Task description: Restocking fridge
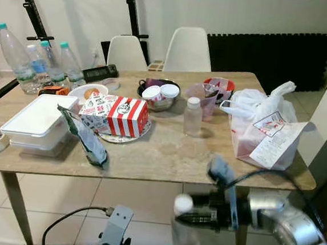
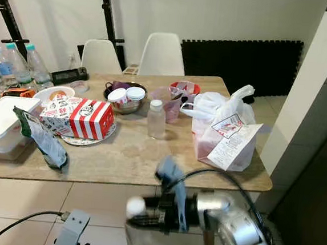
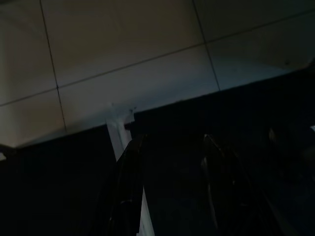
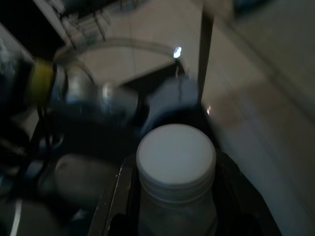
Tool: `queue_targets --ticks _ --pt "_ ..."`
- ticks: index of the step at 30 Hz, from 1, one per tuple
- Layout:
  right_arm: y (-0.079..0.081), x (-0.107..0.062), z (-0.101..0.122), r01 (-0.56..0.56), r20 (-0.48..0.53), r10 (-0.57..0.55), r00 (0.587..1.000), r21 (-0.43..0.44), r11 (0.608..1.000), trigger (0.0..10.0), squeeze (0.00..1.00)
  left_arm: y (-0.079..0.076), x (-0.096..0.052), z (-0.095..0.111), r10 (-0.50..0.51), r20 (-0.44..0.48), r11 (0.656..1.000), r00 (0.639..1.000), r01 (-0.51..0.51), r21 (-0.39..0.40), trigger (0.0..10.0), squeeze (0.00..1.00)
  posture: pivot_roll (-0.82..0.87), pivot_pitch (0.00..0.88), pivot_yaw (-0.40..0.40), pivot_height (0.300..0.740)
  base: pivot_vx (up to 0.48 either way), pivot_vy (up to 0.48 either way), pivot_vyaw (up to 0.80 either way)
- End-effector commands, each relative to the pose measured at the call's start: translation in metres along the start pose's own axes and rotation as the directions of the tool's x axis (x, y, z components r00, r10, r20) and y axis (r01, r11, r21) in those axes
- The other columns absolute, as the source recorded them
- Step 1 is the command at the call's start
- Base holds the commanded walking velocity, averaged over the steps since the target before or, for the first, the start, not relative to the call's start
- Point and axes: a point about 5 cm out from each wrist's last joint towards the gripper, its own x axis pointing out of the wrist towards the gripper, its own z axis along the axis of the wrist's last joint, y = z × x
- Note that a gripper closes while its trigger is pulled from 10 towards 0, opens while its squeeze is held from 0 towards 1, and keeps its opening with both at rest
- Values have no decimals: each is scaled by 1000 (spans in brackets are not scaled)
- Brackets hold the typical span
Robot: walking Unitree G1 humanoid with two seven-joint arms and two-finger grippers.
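Right wrist view gave us the clearest look: the right gripper (image 4: 174, 196) was clenched on a clear bottle with a white cap (image 4: 175, 167), one black finger on each side of its neck. From the head camera we saw that same bottle (image 1: 184, 227) held low, in front of the wooden table's (image 1: 166, 157) near edge and slightly higher than its top, above the tiled floor (image 1: 59, 199). On the table we noted a second small clear bottle (image 1: 192, 117), a red-and-white striped box (image 1: 116, 115), a white plastic bag (image 1: 260, 128), a white lidded container (image 1: 39, 120) and several water bottles (image 1: 37, 63) at the far left corner. Our left gripper (image 3: 172, 187) hung low in shadow, its two fingers standing apart with nothing between them.
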Motion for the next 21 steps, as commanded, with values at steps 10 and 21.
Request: queue_targets --ticks 10,21 --pt "-33 16 -90 396 -181 -408 895 -100 913 0 0 8 -5 -13 43 -37 999 998 -43 -12 10000 0 -70 30 50 726 0 0 0" --pt "-26 13 -174 754 -231 -718 656 179 632 0 0 13 -6 -15 91 -49 992 995 -94 -79 10000 0 -72 30 61 726 0 0 0"
